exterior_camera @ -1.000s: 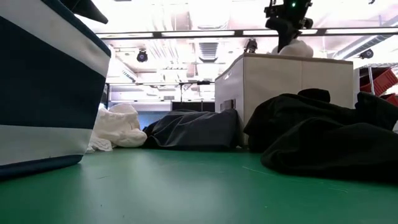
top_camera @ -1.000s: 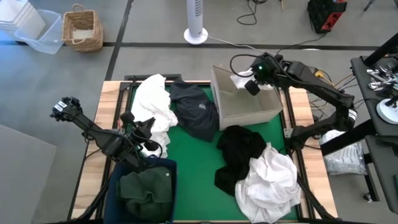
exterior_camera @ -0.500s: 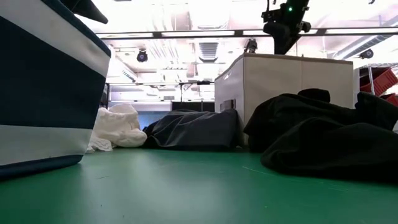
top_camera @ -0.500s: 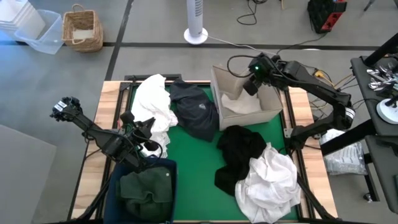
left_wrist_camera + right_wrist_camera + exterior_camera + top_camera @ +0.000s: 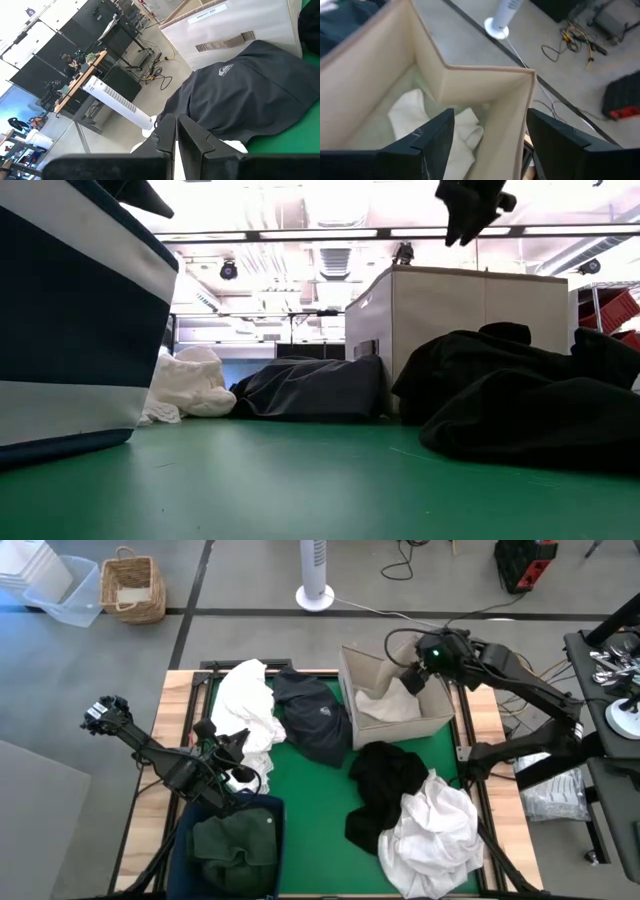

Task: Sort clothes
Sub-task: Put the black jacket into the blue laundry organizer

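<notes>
The right gripper (image 5: 412,683) hangs with fingers apart and empty over the beige box (image 5: 349,670), upper right of the high view, a white garment (image 5: 388,707) lying inside. The next white piece (image 5: 432,830) lies toward the lower right, nearer this arm. The left gripper (image 5: 176,142) (fingers together) waits by the navy bin (image 5: 277,802), probably idle.

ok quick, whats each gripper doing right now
Left gripper: shut, empty, by the navy bin.
Right gripper: open, empty, above the beige box with a white garment inside.
</notes>
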You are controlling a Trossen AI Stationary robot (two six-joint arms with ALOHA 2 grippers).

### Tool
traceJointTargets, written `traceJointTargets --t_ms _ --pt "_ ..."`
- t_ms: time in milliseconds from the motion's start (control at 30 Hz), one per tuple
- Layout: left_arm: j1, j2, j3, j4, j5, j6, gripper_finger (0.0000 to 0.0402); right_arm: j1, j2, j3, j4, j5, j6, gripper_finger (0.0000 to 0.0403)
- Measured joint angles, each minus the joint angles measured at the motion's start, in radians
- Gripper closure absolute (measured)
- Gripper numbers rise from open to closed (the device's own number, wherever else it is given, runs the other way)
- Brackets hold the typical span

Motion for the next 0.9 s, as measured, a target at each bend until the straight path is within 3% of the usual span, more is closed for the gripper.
traceJointTargets --t_ms 233,600,900 --pt "0.001 0.0 0.0 0.009 0.0 0.0 0.0401 0.159 -0.035 -0.001 0.004 -0.001 0.026 0.018" --pt "0.001 0.0 0.0 0.02 0.0 0.002 0.0401 0.537 -0.035 -0.038 0.093 -0.004 -0.058 0.0184" --pt "0.001 0.0 0.0 0.139 -0.002 0.13 0.0401 0.762 -0.023 -0.098 0.133 -0.049 -0.095 0.0184"
